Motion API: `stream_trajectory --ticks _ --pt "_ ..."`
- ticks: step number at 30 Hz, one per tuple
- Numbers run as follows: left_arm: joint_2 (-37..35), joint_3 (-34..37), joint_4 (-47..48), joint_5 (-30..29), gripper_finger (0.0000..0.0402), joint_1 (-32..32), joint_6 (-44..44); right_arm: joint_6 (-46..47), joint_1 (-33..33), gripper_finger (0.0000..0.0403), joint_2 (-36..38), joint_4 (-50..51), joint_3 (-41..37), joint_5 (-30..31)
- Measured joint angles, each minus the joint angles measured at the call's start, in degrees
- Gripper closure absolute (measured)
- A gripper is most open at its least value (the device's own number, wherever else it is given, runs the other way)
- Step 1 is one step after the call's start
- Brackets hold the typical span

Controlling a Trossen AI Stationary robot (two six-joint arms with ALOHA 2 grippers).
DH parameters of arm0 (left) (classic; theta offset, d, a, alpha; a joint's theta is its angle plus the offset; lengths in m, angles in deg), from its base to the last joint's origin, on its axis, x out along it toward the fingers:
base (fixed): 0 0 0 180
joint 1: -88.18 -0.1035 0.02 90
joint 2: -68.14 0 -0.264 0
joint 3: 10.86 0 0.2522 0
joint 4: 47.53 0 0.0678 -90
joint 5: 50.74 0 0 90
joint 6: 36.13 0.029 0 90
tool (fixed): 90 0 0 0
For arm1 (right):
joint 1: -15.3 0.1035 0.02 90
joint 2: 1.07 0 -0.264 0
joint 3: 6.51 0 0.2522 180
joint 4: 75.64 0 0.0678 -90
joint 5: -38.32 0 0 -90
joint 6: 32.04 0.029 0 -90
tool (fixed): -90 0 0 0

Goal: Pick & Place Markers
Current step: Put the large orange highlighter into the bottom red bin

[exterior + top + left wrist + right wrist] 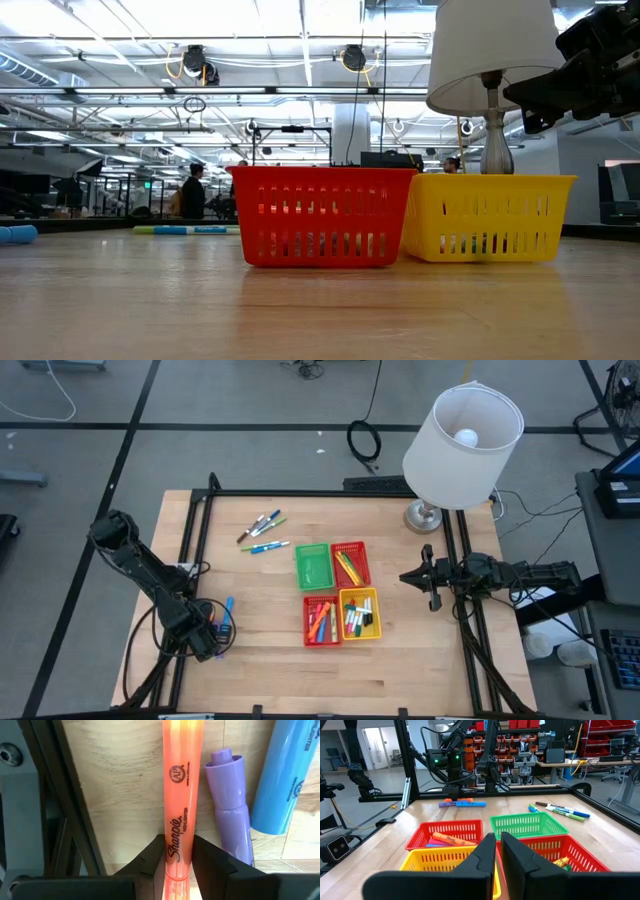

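Note:
An orange marker (181,780) lies on the wooden table near its left edge, with a purple marker (232,815) and a blue marker (285,775) beside it. My left gripper (180,865) points down over them (218,632) and is shut on the orange one. More markers lie loose at the far left (262,528). Others fill the near red basket (322,620), the yellow basket (360,613) and the far red basket (350,563). My right gripper (432,580) waits shut and level at the table's right side. My left gripper pinches the orange marker's lettered barrel (179,832) between its two fingers (156,862), one on each long side. The fingers come from above, pointing down, and lie across the marker. The marker lies flat on the table next to the purple one.
A green basket (312,565) stands beside the far red one; the four baskets form a square mid-table. A lamp (462,435) stands at the far right corner. A black frame rail (65,810) runs close beside the orange marker. Bare wood lies along the near edge.

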Motion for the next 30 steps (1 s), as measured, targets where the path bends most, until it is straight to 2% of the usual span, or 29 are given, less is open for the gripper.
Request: stream_trajectory --ticks 23,27,30 --pt "0.0 0.0 -0.4 -0.3 0.0309 0.0 0.1 0.0 0.0 0.0385 0.0 0.0 0.0 0.0" --pt "-0.1 -0.1 0.1 -0.4 0.0309 0.0 4.2 0.0 0.0 0.0385 0.0 0.0 0.0 0.0" --pt "-1.0 -1.9 4.3 -0.6 0.0309 0.0 5.7 0.0 0.0 0.0385 0.0 0.0 0.0 0.0"
